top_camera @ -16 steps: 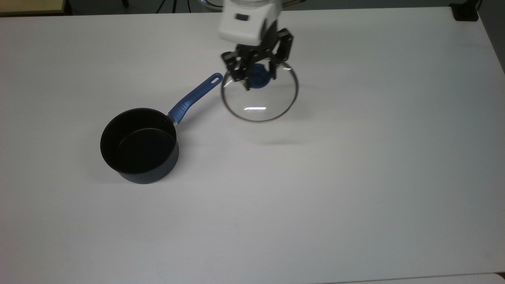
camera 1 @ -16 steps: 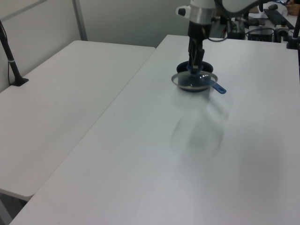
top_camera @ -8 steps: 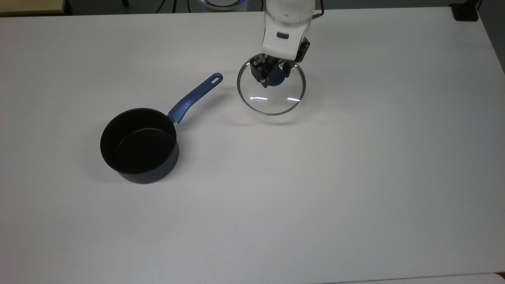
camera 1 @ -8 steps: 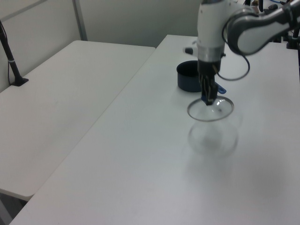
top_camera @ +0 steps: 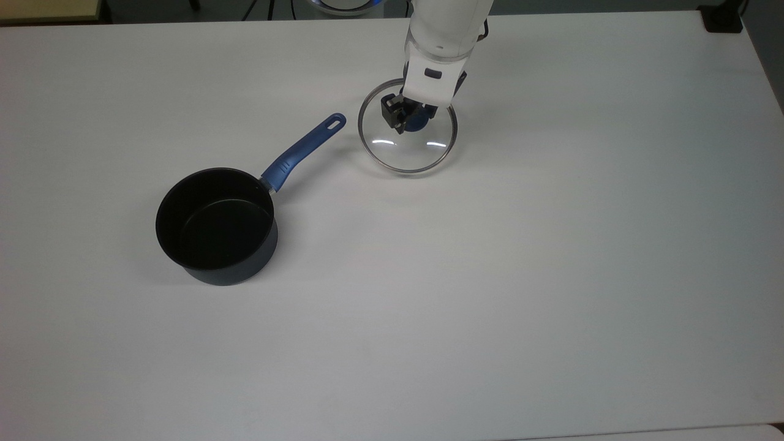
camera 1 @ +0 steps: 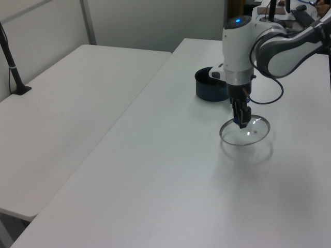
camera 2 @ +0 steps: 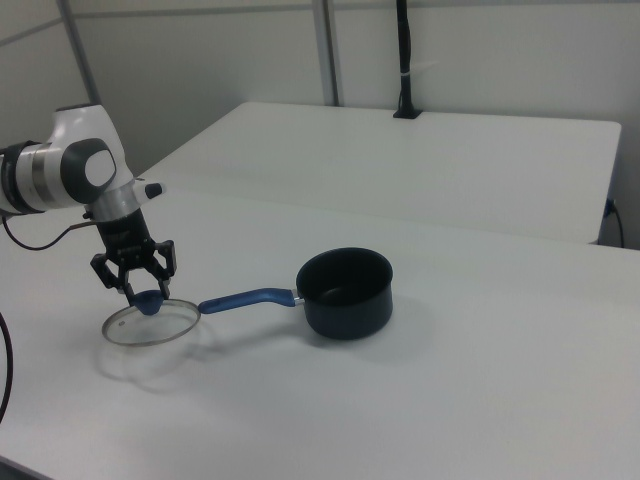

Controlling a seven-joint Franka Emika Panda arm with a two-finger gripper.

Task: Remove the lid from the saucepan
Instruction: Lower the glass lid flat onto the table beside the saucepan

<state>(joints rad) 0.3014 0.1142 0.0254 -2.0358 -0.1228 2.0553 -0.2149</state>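
The saucepan (top_camera: 214,228), dark navy with a black inside, stands uncovered on the white table, and its blue handle (top_camera: 303,150) points toward the lid. The lid (top_camera: 407,156), clear glass with a steel rim, hangs slightly tilted just above the table beyond the handle's tip, with a faint shadow under it. My gripper (top_camera: 411,120) points straight down and is shut on the lid's blue knob (top_camera: 419,124). The left view has the saucepan (camera 1: 211,91) behind the gripper (camera 1: 242,121) and the lid (camera 1: 253,135). In the right view the lid (camera 2: 150,328) and gripper (camera 2: 142,294) are left of the saucepan (camera 2: 345,292).
The white table (top_camera: 490,275) spreads wide and bare around the pan and lid. A second white table (camera 1: 67,113) stands alongside across a narrow gap. A black post (camera 2: 403,60) rises at the far table's edge. Cables hang by the arm's base.
The gripper has carried the lid away from the saucepan and lowered it close to the table. In the last half second it shifted slightly toward the top view's left.
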